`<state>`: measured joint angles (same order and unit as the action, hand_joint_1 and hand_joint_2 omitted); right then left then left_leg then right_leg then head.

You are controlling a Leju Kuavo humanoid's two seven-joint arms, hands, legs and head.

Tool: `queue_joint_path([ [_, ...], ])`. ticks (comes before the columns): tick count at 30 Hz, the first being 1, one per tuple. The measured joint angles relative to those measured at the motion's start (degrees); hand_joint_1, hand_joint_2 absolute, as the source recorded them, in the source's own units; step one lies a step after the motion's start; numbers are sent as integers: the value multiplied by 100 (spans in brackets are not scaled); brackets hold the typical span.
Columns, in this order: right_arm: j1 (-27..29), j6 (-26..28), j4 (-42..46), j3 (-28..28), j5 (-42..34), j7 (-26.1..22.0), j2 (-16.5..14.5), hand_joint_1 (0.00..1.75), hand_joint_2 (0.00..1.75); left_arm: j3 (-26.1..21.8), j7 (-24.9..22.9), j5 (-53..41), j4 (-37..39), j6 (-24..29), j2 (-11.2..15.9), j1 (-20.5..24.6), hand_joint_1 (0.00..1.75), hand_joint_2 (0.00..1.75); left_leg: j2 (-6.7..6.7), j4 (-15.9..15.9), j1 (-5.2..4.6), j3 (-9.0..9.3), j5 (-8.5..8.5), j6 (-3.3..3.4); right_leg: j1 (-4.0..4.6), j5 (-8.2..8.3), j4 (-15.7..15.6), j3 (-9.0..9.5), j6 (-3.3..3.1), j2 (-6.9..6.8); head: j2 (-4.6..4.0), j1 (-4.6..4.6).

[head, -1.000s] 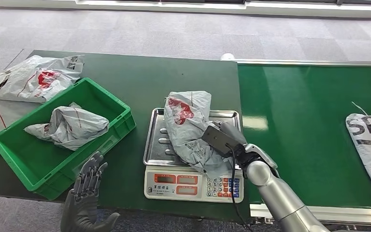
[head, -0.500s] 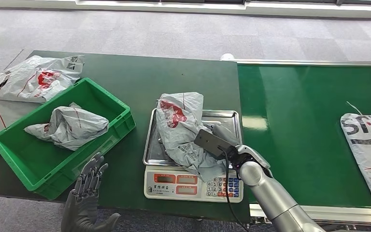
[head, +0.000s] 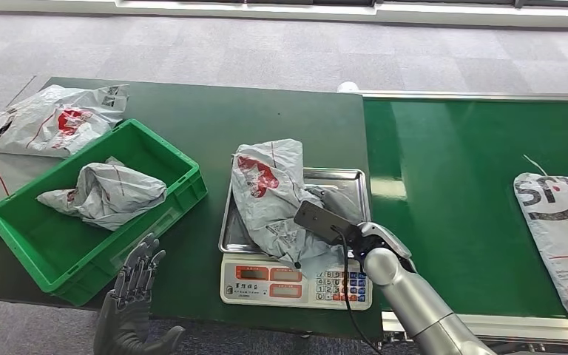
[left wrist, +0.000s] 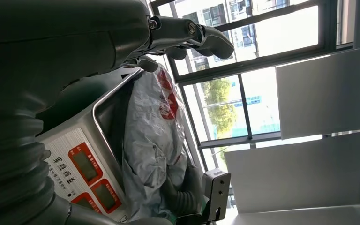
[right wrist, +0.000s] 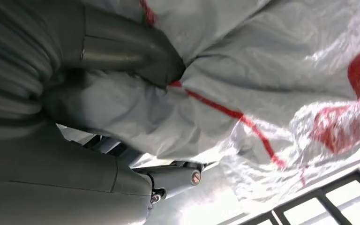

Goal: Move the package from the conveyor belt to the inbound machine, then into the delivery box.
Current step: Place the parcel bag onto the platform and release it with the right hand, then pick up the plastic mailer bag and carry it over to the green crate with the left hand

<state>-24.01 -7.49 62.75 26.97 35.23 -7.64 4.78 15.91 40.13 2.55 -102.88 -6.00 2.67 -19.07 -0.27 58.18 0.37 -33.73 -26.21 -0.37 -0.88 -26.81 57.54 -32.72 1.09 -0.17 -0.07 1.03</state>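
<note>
Even, bright indoor light fills the head view, sharp throughout, with soft shadows and a pale glare patch on the belt (head: 389, 186) near the scale (head: 296, 275). In the left wrist view, windows (left wrist: 243, 84) blaze white, darkening the near hand (left wrist: 51, 56). The right wrist view is close and soft-focused.

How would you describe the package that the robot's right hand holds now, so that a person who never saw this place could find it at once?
Start from the electronic scale with the red displays, which stands on the dark green table between the green crate and the conveyor belt. The package lies on its steel tray, gripped by the right hand. It alone is on the scale; other grey bags lie elsewhere.
</note>
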Motion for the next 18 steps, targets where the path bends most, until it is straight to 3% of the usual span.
queue_joint_path([
  [6, 39, 364, 127, 0, 330, 3, -128, 0, 175, 0, -6, -39, 0, 51, -2, -20, 0, 175, 0, 0, 0, 0, 0, -1, 0, 0, 0, -1, 0, 0, 0, 0],
  [18, 373, 414, 750, -263, 189, -315, -143, 0, 175, 1, -52, -150, 106, -132, -24, 53, 0, 175, 3, 1, -1, 0, -1, 0, -1, 1, -2, -7, 0, 4, 0, 0],
])
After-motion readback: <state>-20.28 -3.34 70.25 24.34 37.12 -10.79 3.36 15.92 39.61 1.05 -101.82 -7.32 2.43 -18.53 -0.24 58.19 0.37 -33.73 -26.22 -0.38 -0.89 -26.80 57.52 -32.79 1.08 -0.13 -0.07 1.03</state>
